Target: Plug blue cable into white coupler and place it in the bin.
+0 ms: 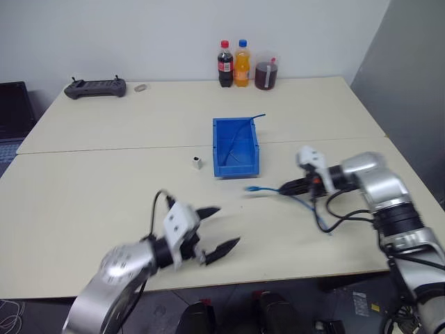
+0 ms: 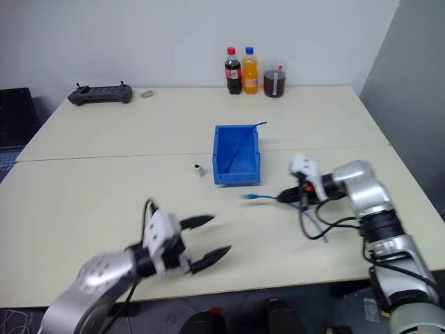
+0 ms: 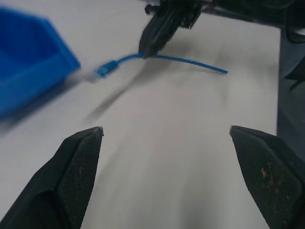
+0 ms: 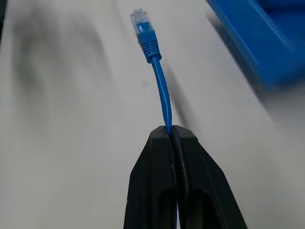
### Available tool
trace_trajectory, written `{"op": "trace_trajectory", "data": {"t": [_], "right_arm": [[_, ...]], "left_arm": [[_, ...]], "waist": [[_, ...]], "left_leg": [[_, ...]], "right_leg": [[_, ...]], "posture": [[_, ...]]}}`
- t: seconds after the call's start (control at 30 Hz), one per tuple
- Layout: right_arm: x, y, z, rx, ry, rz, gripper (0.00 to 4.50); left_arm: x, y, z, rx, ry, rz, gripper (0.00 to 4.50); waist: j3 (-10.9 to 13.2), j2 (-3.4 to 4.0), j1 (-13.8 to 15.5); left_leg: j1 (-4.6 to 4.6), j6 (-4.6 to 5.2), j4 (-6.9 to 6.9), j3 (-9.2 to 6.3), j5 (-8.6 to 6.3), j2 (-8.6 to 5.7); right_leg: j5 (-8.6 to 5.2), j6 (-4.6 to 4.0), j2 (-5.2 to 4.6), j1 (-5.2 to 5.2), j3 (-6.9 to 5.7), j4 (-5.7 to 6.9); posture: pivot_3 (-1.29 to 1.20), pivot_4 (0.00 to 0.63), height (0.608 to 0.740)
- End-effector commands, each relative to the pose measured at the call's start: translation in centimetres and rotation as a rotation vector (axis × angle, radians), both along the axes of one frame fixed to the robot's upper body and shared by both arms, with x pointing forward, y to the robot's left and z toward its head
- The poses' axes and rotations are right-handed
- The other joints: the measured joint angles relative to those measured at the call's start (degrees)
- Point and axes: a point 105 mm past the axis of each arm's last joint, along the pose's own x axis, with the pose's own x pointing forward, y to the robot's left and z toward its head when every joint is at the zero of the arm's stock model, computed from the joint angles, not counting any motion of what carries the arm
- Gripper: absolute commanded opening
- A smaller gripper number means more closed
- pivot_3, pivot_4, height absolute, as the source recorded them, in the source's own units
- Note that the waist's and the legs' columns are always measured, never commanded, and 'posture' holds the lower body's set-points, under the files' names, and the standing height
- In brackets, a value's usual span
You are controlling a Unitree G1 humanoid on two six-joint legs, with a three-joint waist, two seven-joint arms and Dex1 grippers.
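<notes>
Left claw (image 1: 212, 229), nearest, gapes empty near the bin (image 1: 236, 146). Right claw (image 1: 284, 188), beside the bin, pinches the blue cable (image 1: 261, 188) behind its plug. The limp lead may miss the white coupler (image 1: 198, 163).

Along the surface's far edge stand a dark cola bottle (image 1: 224, 64), an orange soda bottle (image 1: 242, 63) and a lidded cup of dark drink (image 1: 266, 72); a black handheld controller (image 1: 95, 88) lies near the far left corner.

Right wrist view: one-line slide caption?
Right gripper shut on the blue cable, clear plug end free above the table, the bin alongside.
</notes>
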Motion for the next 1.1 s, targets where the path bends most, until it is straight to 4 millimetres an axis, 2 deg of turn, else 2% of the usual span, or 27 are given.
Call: {"op": "trace_trajectory", "data": {"t": [0.03, 0.13, 0.2, 0.27, 0.3, 0.33, 0.57, 0.67, 0.73, 0.8, 0.9, 1.0, 1.1], "right_arm": [[-0.5, 4.5, -0.3, 0.006, -0.06, 0.056, 0.02], [-0.7, 7.0, -1.7, -0.009, -0.07, 0.073, 0.02], [-0.7, 7.7, -2.7, -0.029, -0.074, 0.077, 0.02], [-0.8, 7.9, -3.5, -0.052, -0.07, 0.1, 0.46], [-0.8, 7.9, -3.6, -0.055, -0.069, 0.102, 0.55], [-0.7, 7.9, -3.6, -0.053, -0.068, 0.102, 0.87], [-0.4, 7.6, -2.6, 0.01, -0.056, 0.079, 2.63], [-0.4, 7.2, -0.7, 0.101, -0.042, 0.024, 3.23], [-1.4, 6.0, 1.5, 0.207, 0.027, 0.007, 3.72], [-2.8, 4.5, 3.2, 0.276, 0.075, 0.018, 3.72], [-5.4, 2.4, 4.2, 0.314, 0.13, 0.031, 3.72], [-8.5, 0.8, 4.4, 0.298, 0.184, 0.069, 3.72], [-9.6, -0.1, 3.6, 0.24, 0.153, 0.045, 3.72]], "left_arm": [[-1.5, 1.5, -0.5, -0.013, 0.003, 0.208, 4.5], [-2.5, 0.8, -1.3, 0.008, -0.01, 0.207, 4.5], [-2.5, 0.7, -1.5, 0.004, -0.021, 0.232, 4.5], [-2.6, 0.7, -1.5, -0.009, -0.023, 0.246, 4.5], [-2.6, 0.7, -1.5, -0.012, -0.026, 0.25, 4.5], [-2.6, 0.8, -1.5, -0.014, -0.029, 0.259, 4.5], [-2.4, 1.2, -1.6, -0.009, -0.034, 0.284, 4.5], [-1.4, 2.0, -0.9, 0.019, -0.067, 0.268, 4.5], [0.0, 3.2, -0.1, 0.058, -0.101, 0.229, 4.5], [1.0, 4.0, 0.5, 0.12, -0.112, 0.135, 4.5], [3.0, 5.0, 1.1, 0.148, -0.079, 0.026, 4.5], [4.9, 5.7, 0.7, 0.208, -0.053, -0.104, 4.5], [6.1, 6.0, -0.6, 0.243, 0.015, -0.261, 4.5]], "waist": [[-0.1, -0.1, 0.3], [-0.1, -0.14, 0.6], [-0.1, -0.14, 0.7], [-0.1, -0.14, 0.9], [-0.1, -0.14, 0.9], [-0.1, -0.14, 0.9], [-0.1, -0.13, 0.5], [-0.1, -0.13, 0.6], [-0.1, -0.11, 0.8], [0.0, -0.1, 1.4], [0.0, -0.08, 1.5], [0.0, -0.08, 1.5], [0.0, -0.04, 1.1]], "left_leg": [[0.0, 0.05, 0.04, -0.08, -0.03, -0.02], [-0.1, 0.1, 0.09, -0.34, -0.05, -0.11], [-0.13, 0.1, 0.09, -0.38, -0.04, -0.18], [-0.18, 0.11, 0.09, -0.46, -0.04, -0.22], [-0.2, 0.11, 0.1, -0.51, -0.04, -0.22], [-0.2, 0.11, 0.09, -0.51, -0.04, -0.22], [-0.22, 0.11, 0.04, -0.69, -0.04, -0.2], [-0.25, 0.11, 0.04, -0.73, -0.04, -0.21], [-0.29, 0.11, 0.05, -0.86, -0.03, -0.22], [-0.34, 0.09, 0.06, -1.05, -0.03, -0.23], [-0.3, 0.09, 0.05, -1.16, -0.03, -0.26], [-0.3, 0.09, 0.05, -1.27, -0.03, -0.29], [-0.28, 0.09, 0.04, -1.24, -0.03, -0.31]], "right_leg": [[0.0, 0.0, -0.04, 0.05, -0.1, -0.03], [-0.02, -0.04, -0.18, 0.06, -0.48, -0.11], [-0.07, -0.12, -0.28, 0.06, -0.59, -0.1], [-0.1, -0.17, -0.31, 0.06, -0.69, -0.1], [-0.13, -0.22, -0.31, 0.06, -0.74, -0.1], [-0.14, -0.24, -0.31, 0.07, -0.75, -0.09], [-0.17, -0.29, -0.28, 0.08, -0.89, -0.05], [-0.17, -0.28, -0.28, 0.08, -0.93, -0.05], [-0.17, -0.29, -0.28, 0.08, -1.04, -0.03], [-0.17, -0.29, -0.26, 0.09, -1.21, 0.01], [-0.18, -0.31, -0.28, 0.23, -1.29, -0.04], [-0.19, -0.3, -0.29, 0.33, -1.39, -0.11], [-0.19, -0.3, -0.29, 0.33, -1.36, -0.1]], "posture": [[0.0, 0.15, 0.74], [0.0, 0.15, 0.74], [0.0, 0.15, 0.74], [0.0, 0.15, 0.74], [0.0, 0.15, 0.74], [0.0, 0.15, 0.74], [0.0, 0.15, 0.74], [0.0, 0.15, 0.74], [0.0, 0.15, 0.74], [0.0, 0.15, 0.74], [0.0, 0.15, 0.74], [0.0, 0.15, 0.74], [0.0, 0.15, 0.74]]}}
